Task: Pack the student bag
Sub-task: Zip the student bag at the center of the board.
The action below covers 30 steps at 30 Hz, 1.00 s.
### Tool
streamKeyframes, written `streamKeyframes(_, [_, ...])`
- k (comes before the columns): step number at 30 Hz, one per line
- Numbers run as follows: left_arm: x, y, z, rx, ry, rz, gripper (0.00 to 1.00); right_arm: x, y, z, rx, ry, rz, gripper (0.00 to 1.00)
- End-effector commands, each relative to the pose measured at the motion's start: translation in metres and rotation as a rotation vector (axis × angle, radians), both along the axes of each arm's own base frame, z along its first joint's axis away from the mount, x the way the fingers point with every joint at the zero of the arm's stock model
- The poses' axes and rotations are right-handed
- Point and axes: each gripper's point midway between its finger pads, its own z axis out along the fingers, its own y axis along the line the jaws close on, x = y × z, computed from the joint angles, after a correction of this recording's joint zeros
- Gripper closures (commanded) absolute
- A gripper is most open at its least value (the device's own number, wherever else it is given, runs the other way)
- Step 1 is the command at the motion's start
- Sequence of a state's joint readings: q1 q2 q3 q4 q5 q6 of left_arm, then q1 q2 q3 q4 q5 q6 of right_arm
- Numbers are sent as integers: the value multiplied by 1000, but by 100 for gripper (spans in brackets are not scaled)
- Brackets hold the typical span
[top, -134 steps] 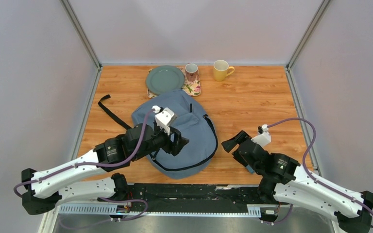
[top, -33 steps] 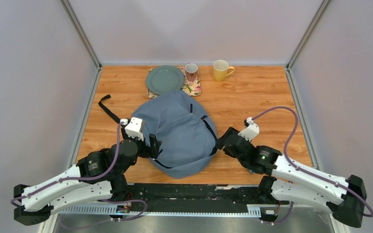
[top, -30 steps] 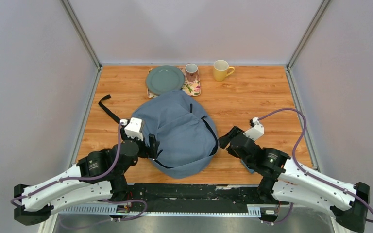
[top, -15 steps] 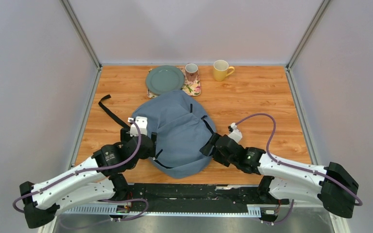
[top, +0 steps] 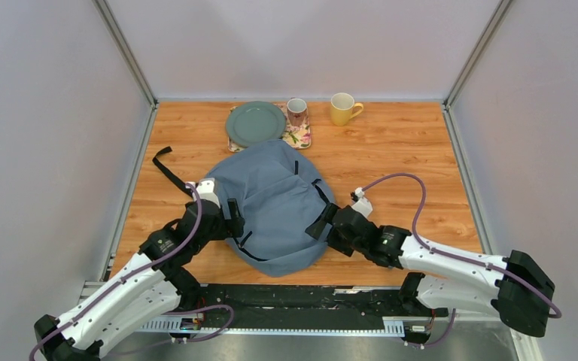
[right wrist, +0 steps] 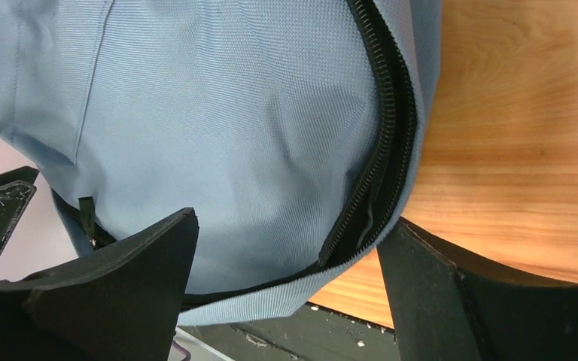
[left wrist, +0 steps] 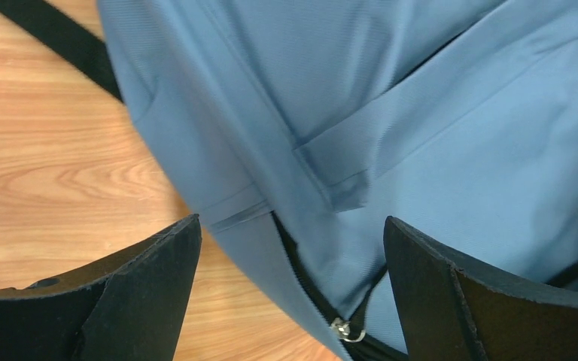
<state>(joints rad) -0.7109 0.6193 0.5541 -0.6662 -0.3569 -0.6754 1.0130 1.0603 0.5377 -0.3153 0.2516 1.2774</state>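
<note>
At the left edge of the bag (top: pixel 278 210), the left gripper (top: pixel 235 216) holds its jaws wide astride the zip (left wrist: pixel 299 259). The bag lies flat, central on the surface (top: pixel 421 150). At its right edge, the right gripper (top: pixel 317 224) spreads its jaws equally wide.

- Your wooden tabletop (top: pixel 414 150) carries the student bag (top: pixel 275 214) by the middle of the near edge.
- Along the far edge you see a floral mat (top: pixel 299 136) and, beside it, a yellow mug (top: pixel 341 109).
</note>
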Motion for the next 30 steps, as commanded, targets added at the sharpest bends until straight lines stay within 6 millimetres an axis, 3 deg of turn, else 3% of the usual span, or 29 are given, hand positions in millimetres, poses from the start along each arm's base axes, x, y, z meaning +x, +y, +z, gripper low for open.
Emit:
streamKeyframes(1, [8, -22, 21, -134, -53, -31, 2, 2, -11, 23, 5, -48, -24, 9])
streamKeyframes(4, [4, -17, 17, -118, -29, -12, 1, 4, -31, 28, -64, -77, -55, 9])
streamKeyframes(13, [-6, -2, 18, -128, -36, 36, 1, 11, -59, 87, -117, -193, -91, 8])
streamKeyframes(16, [-8, 3, 21, -138, -68, 40, 1, 15, -56, 110, -82, -256, -71, 8])
streamKeyframes(22, [-10, -2, 16, -159, -79, 1, 3, 31, -56, 128, -90, -297, -142, 7])
streamKeyframes(25, [-13, -2, 25, -164, -98, -19, 3, 44, -58, 138, -135, -322, -203, 7])
streamKeyframes(30, [-11, -5, 40, -162, -143, -61, 2, 66, -56, 177, -127, -391, -310, 7])
